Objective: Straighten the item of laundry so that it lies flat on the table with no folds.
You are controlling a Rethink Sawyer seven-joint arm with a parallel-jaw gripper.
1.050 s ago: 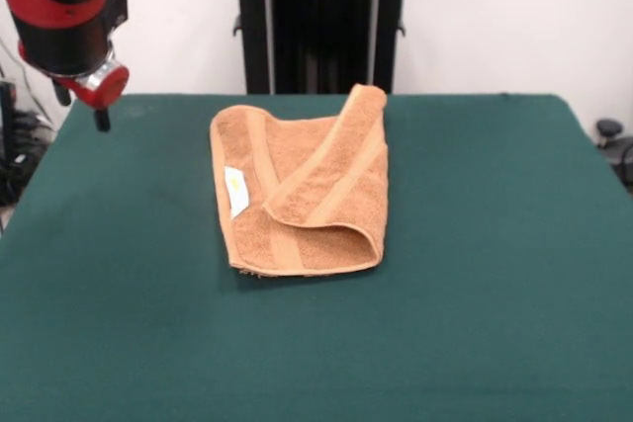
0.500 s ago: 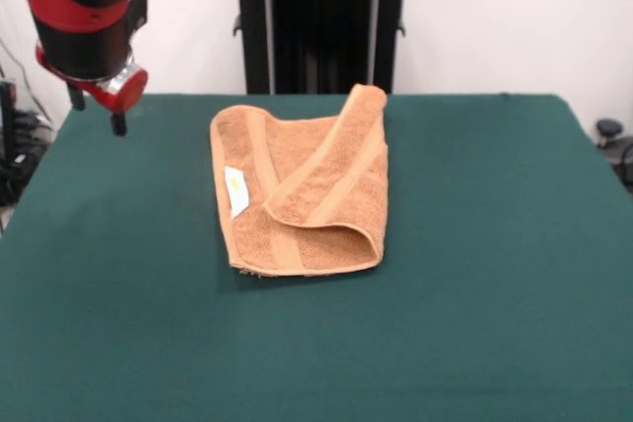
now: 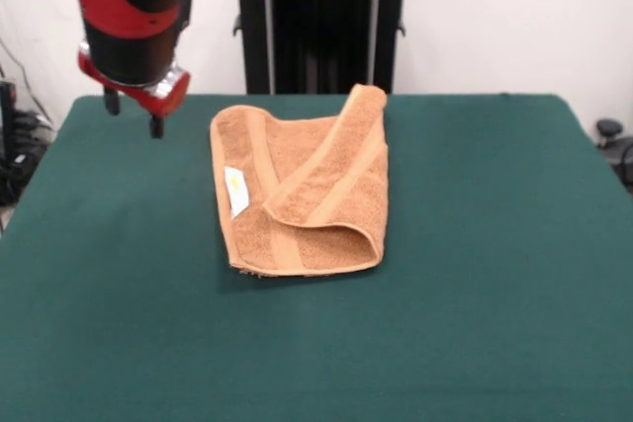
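An orange-tan towel [image 3: 302,190] lies folded over itself mid-bench [image 3: 495,294], a white tag showing. The robot's hand [image 3: 132,114] hangs empty beside its far corner, prongs spread apart. Soft, light and limp, it probably lifts best by the top flap's corner.

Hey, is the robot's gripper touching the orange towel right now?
Apart. The front view shows the gripper off to the side of the towel, with bare green table between its fingers and the towel's nearest edge.
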